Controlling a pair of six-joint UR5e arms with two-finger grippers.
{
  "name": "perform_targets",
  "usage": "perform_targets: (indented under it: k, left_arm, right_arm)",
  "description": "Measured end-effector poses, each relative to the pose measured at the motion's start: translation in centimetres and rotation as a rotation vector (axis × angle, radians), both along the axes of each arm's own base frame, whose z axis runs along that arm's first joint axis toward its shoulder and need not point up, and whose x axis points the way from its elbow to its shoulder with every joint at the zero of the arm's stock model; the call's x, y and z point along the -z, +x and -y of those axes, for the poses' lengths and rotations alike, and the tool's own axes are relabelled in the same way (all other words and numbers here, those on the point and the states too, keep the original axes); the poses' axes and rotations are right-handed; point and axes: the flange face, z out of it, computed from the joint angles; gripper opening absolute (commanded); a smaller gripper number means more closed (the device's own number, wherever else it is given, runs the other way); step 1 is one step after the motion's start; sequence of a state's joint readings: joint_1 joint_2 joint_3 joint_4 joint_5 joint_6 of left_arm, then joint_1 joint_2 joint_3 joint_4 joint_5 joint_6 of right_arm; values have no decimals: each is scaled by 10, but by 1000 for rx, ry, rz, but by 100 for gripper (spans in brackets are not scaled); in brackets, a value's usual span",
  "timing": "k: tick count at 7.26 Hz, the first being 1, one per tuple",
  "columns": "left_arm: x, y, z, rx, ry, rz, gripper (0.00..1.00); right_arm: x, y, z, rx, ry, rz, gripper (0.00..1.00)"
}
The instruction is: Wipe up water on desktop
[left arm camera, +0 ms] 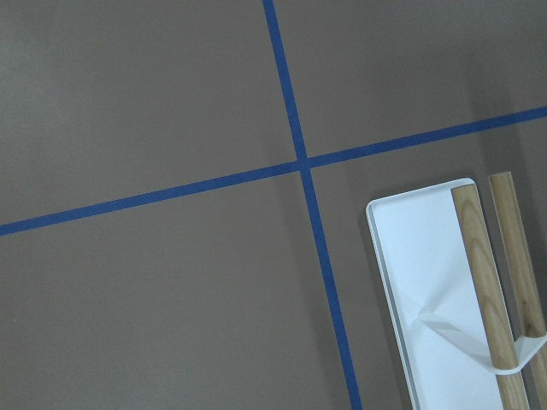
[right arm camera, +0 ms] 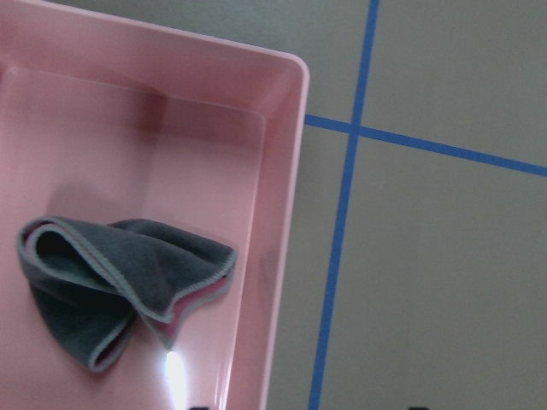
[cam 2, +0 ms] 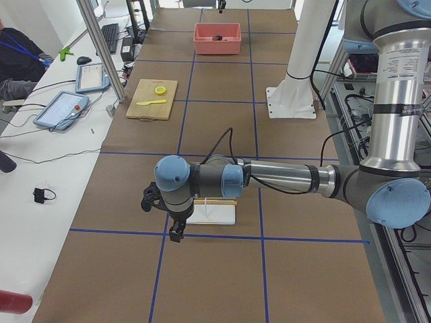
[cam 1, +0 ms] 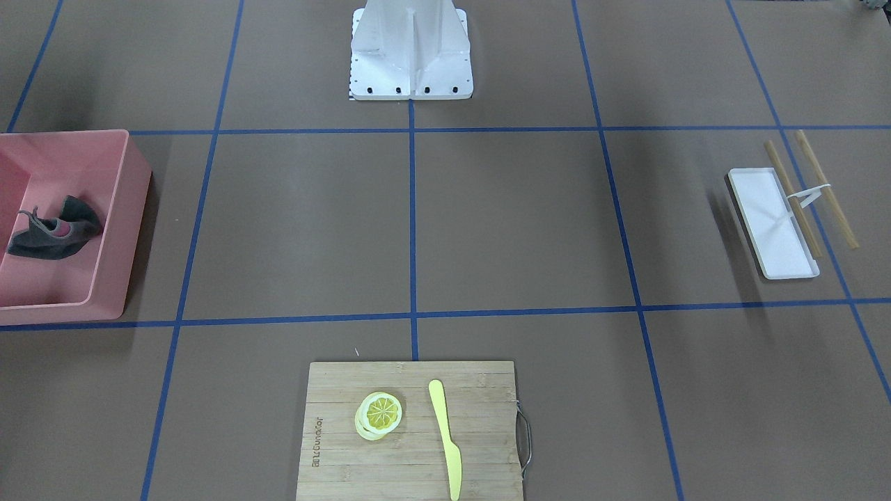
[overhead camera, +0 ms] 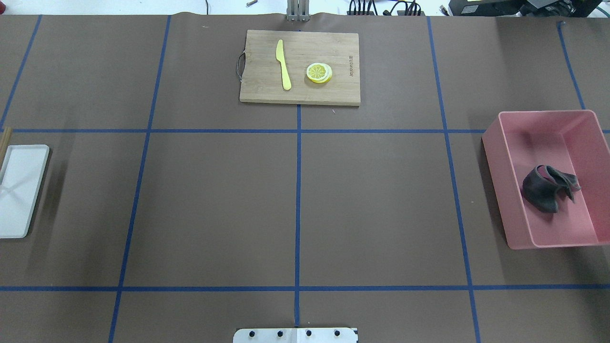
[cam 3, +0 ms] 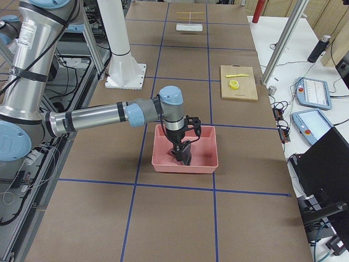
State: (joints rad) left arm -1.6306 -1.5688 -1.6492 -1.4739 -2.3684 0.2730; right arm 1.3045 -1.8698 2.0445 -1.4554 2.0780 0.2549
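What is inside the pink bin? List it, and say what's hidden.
One crumpled grey cloth with pink lining lies on the floor of the pink bin; nothing else shows inside. The floor under its folds is covered and cannot be seen.

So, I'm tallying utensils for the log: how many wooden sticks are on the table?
2. The first wooden stick lies along the white tray's outer edge. The second wooden stick lies parallel on the desktop just beyond it. None seem hidden.

Matt desktop (overhead camera: 214,205), glossy plastic bin (overhead camera: 507,190), fuzzy cloth (overhead camera: 548,190)
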Motion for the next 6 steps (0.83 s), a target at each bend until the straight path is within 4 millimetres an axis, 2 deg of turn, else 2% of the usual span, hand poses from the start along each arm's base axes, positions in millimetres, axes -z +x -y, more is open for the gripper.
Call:
perform_targets:
  k: [1, 2, 4, 6]
  left_arm:
    - [0, 0, 0, 0, 0, 0, 99]
    - [-1, 0, 0, 0, -1, 0, 99]
    - [-2, 0, -1, -1, -4, 0, 99]
    - [-2, 0, -1, -1, -3, 0, 99]
  right_arm:
    - [-12, 12, 3, -30, -23, 9, 100]
    - [-14, 28, 4, -50, -33, 57, 100]
    - [-25, 65, -4, -34, -37, 138, 100]
    - [-38, 85, -12, -58, -174, 136, 100]
